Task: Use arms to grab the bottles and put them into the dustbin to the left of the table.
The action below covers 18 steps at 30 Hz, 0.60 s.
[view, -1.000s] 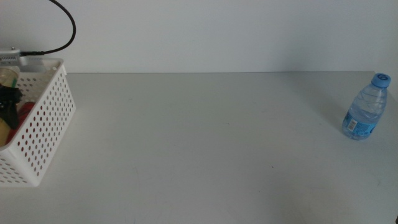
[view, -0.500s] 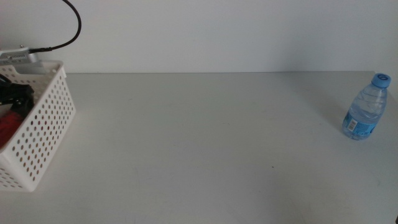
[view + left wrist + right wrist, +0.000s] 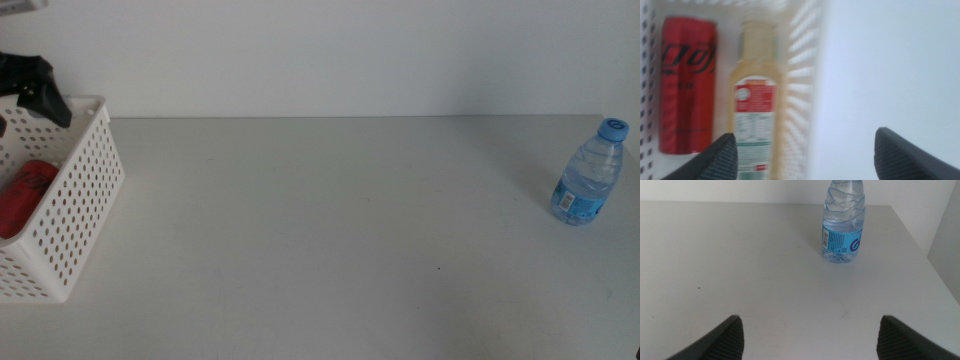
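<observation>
Grey table point(image 3: 330, 220) holds one water bottle point(image 3: 587, 174) at 3 o'clock. At 9 o'clock the dustbin point(image 3: 80, 190) contains yellow bottle point(image 3: 756, 105) and can point(image 3: 686, 85); the left gripper point(image 3: 30, 85) hovers empty, jaws apart. Next, I judge, the right gripper point(image 3: 810, 335), wide open, must reach it.

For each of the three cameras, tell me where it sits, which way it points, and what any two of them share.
Middle view: in front, looking down over the table; left gripper above the dustbin.
Left wrist view: above the dustbin, looking down at the red can and yellow bottle; open jaws at the bottom.
Right wrist view: low, facing the water bottle; open jaws.
Shared: middle and right see the water bottle; middle and left, the can.
</observation>
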{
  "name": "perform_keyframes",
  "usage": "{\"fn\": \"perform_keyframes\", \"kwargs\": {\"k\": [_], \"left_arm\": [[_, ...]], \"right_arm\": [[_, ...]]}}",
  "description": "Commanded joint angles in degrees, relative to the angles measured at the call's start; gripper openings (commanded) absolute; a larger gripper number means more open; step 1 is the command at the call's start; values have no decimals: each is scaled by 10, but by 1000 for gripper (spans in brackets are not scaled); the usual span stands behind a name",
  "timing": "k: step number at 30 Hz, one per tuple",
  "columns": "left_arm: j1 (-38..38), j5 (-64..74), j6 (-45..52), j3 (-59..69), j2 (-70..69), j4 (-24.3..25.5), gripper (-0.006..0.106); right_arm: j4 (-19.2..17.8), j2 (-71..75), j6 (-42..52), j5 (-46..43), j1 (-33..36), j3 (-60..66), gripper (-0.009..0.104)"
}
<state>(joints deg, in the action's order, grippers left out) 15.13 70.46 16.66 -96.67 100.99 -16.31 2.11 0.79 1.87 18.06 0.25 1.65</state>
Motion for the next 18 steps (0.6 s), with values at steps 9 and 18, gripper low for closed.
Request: {"fn": "perform_keyframes", "kwargs": {"k": [9,18], "left_arm": [[-140,-12,-18,-9,-129,-16,94],[-298,-28,-72,7,-190,63,94]], "right_arm": [[-5,12,3,-40,-4,-6,69],[-5,12,3,-40,-4,-6,69]]}}
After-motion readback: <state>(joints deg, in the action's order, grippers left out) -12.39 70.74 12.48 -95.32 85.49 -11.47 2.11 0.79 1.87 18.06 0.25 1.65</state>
